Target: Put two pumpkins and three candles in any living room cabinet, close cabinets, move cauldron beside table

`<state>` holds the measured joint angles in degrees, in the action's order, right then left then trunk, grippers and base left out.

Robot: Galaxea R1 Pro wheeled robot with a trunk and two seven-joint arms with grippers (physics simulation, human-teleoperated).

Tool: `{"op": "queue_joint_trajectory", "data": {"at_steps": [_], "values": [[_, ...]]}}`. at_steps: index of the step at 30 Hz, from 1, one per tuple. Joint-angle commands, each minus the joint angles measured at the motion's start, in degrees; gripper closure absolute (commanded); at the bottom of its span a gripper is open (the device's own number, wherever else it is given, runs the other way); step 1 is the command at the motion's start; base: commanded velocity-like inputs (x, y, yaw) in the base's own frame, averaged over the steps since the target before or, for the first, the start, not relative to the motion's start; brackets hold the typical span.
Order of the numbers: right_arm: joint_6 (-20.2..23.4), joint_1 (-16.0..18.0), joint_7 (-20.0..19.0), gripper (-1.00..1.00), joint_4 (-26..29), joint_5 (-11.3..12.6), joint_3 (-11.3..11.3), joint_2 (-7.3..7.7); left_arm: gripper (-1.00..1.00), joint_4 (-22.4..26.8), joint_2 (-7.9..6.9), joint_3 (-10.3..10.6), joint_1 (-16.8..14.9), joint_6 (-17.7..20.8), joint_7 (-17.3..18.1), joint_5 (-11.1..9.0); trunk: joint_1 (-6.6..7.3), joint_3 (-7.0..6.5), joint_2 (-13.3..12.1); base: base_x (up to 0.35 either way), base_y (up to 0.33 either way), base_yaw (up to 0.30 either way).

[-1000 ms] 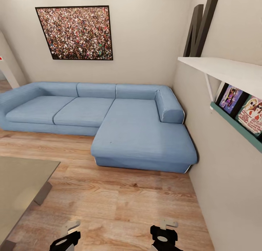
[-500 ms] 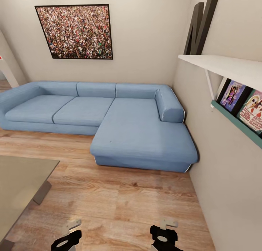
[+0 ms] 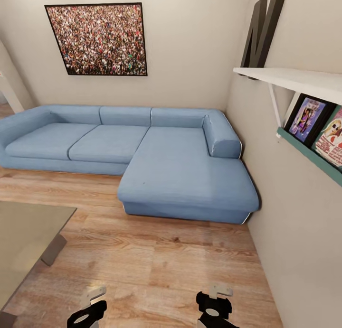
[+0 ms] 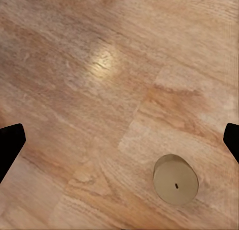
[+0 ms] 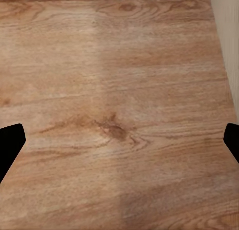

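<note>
From the head view, both grippers hang low over the wooden floor point(image 3: 156, 261), left gripper point(image 3: 88, 313) near the table point(image 3: 28, 233), a blue sofa point(image 3: 180, 171) ahead. The left wrist view shows wide-spread fingers point(image 4: 10, 145) above a candle point(image 4: 175, 179) standing on the floor. The right wrist view shows fingers point(image 5: 10, 145) equally wide over bare floor.

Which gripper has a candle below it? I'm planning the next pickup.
The left gripper: a tan candle stands on the wood floor beneath it. The right gripper has bare floor.
</note>
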<state>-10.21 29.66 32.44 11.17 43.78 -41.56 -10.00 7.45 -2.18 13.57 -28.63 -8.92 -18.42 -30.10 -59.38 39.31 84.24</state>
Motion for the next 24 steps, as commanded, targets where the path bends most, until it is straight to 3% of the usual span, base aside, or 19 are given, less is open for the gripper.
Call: {"op": "queue_joint_trajectory", "data": {"at_steps": [1, 6, 9, 12, 17, 22, 24], "values": [[-0.40, 0.04, 0.17, -1.00, -0.01, 0.61, -0.45, 0.00, -1.00, 0.02, 0.00, 0.50, -0.02, -0.18, -0.17, -0.48, -0.22, 0.23, 0.44, 0.000, 0.000, 0.000], [-1.32, 0.04, 0.17, -1.00, -0.01, 0.61, -0.45, 0.00, -1.00, 0.02, -0.03, 0.50, -0.02, -0.22, 0.67, -0.51, -1.32, 1.13, 2.45, 0.000, 0.000, 0.000], [-1.49, 0.04, 0.41, -1.00, -0.01, 0.61, -0.47, 0.00, -1.00, 0.02, -0.48, 0.53, -0.02, -0.16, 6.50, -0.65, -1.98, 1.67, 3.65, 0.000, 0.000, 0.000], [-1.55, 0.04, 0.62, -1.00, -0.01, 0.61, -0.52, 0.00, -1.00, 0.02, -0.75, 0.55, -0.02, -0.14, 9.21, -0.72, -2.64, 2.21, 4.85, 0.000, 0.000, 0.000], [-1.74, 0.04, 0.47, -1.00, 0.80, 0.61, -0.47, 0.00, -1.00, 0.02, -0.81, 0.58, -0.02, -0.14, 10.61, -0.74, -3.74, 3.10, 6.86, 0.000, 0.000, 0.000], [-2.31, 0.01, 0.07, -1.00, 7.84, 0.97, -0.36, 0.00, -1.00, 0.02, -0.82, 0.58, -0.02, -0.14, 10.76, -0.74, -4.83, 4.00, 8.86, 0.000, 0.000, 0.000], [-2.44, -0.02, 0.02, -1.00, 9.28, 0.97, -0.36, 0.68, -1.00, 0.02, -0.85, 0.58, -0.02, -0.14, 10.78, -0.74, -5.27, 4.36, 9.67, 0.000, 0.000, 0.000]]}}
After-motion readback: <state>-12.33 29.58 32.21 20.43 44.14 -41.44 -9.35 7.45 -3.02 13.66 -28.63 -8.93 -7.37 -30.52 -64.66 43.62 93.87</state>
